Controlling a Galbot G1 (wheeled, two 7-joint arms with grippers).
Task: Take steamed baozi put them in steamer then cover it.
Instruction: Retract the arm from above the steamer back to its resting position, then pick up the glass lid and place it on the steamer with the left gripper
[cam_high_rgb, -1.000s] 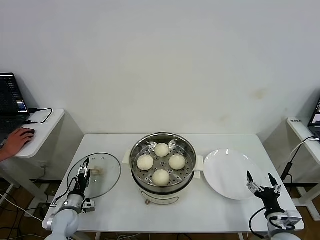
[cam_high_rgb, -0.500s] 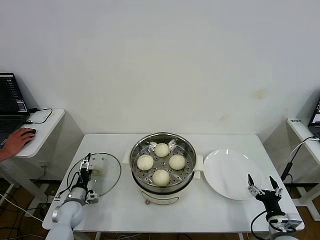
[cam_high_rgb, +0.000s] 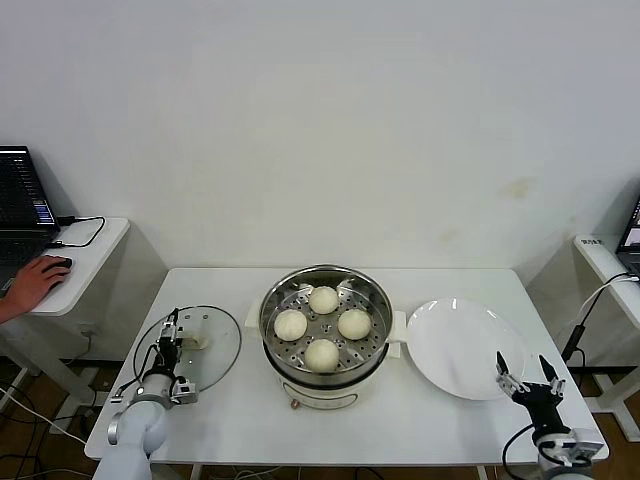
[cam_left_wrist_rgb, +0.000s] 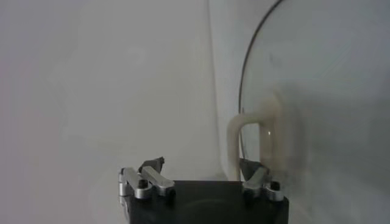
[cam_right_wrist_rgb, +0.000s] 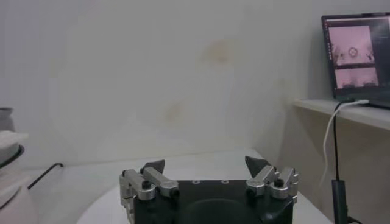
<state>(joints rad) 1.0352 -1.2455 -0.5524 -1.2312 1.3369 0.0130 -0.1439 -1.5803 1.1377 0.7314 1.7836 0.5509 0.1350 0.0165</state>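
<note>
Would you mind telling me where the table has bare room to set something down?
Bare strips lie behind the steamer along the far edge, and in front between the cover and the plate. The left side is crowded: the left gripper sits at the cover's handle.

Four cream-white buns (cam_high_rgb: 322, 326) on a shiny perforated steel tray in a silver pot (cam_high_rgb: 372, 353) with cream base. Clear glass lid (cam_high_rgb: 213, 355), cream handle (cam_left_wrist_rgb: 244, 143). White plate (cam_high_rgb: 460, 345), white table (cam_high_rgb: 450, 420).
</note>
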